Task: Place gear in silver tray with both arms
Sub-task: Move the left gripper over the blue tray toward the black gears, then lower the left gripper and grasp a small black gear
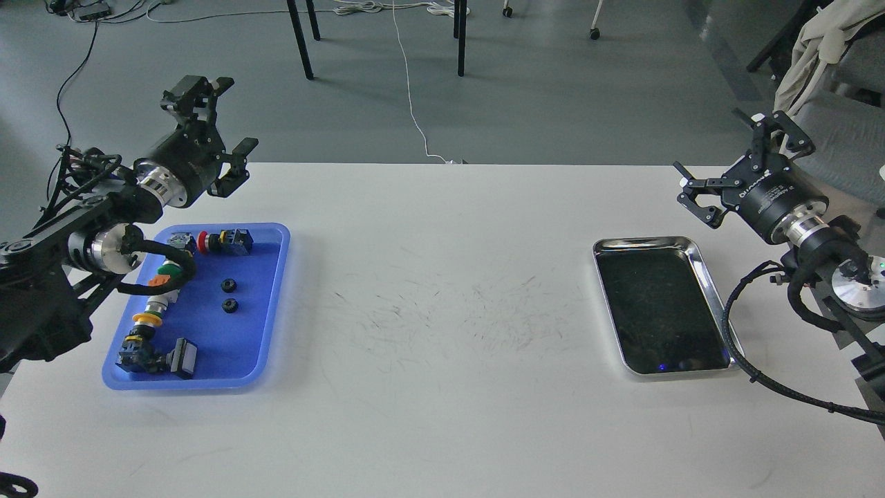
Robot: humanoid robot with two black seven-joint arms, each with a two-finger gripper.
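Observation:
Two small black gears (229,285) (229,305) lie side by side in the blue plastic tray (271,325) at the left of the table. The silver tray (712,277) sits at the right, its dark bottom bare. My left gripper (216,131) hangs open above the table's back left edge, behind the blue tray and well above the gears. Spread open with nothing between its fingers, my right gripper (736,162) hovers just behind the silver tray's far right corner.
The blue tray also holds coloured push buttons (222,241) and switch parts (155,360). A black cable (733,346) from my right arm runs along the silver tray's right rim. Chair and table legs stand on the floor behind the table.

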